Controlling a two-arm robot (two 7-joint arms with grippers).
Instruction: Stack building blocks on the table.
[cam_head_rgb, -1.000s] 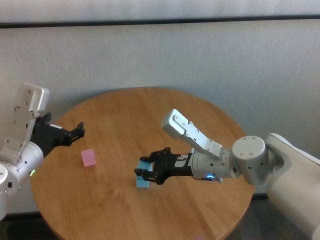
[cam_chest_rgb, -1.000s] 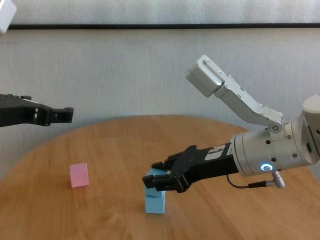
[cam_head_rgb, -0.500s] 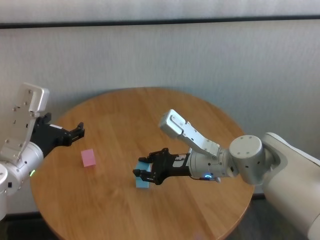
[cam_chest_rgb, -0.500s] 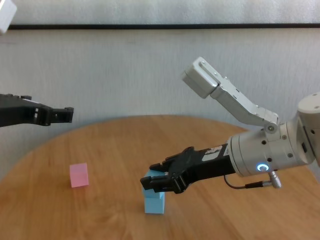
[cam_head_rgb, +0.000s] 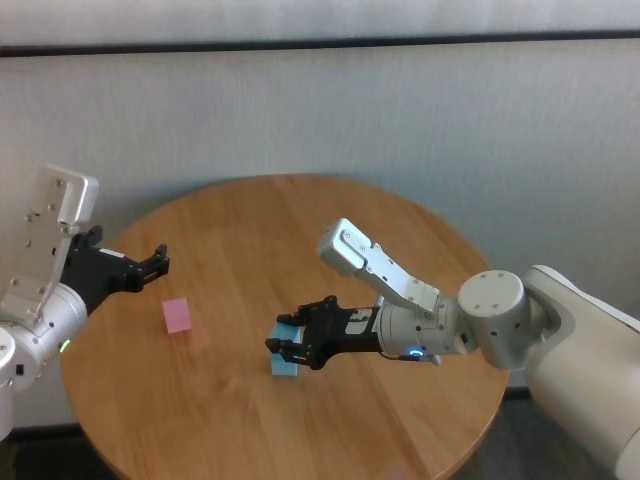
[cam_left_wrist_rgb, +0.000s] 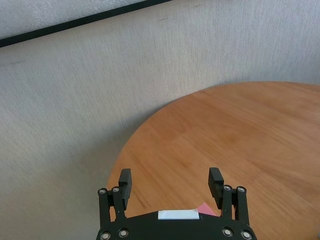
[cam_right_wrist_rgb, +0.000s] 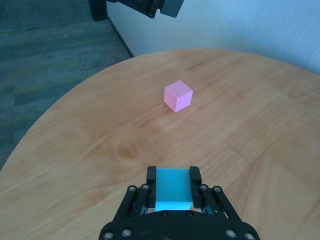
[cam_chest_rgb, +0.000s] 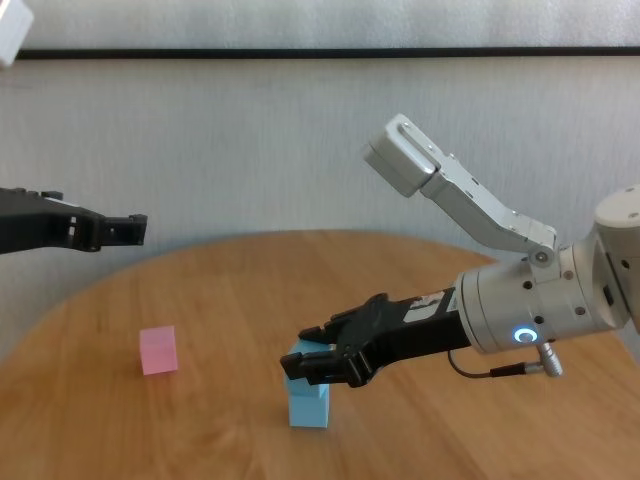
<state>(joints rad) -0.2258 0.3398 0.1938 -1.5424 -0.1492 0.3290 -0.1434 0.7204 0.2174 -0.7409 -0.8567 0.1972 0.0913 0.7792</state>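
Blue block sits atop its twin mid-counter, pinched by your right gripper fingers to seat it squarely, while the pink block waits apart below your idle, spread-fingered left gripper.

Round table with a light-brown wood-grain top. Directly on it: a pink cube toward the left edge, alone, and a light blue cube near the middle, well apart from the pink one. Atop that, seemingly resting, a second light blue cube.
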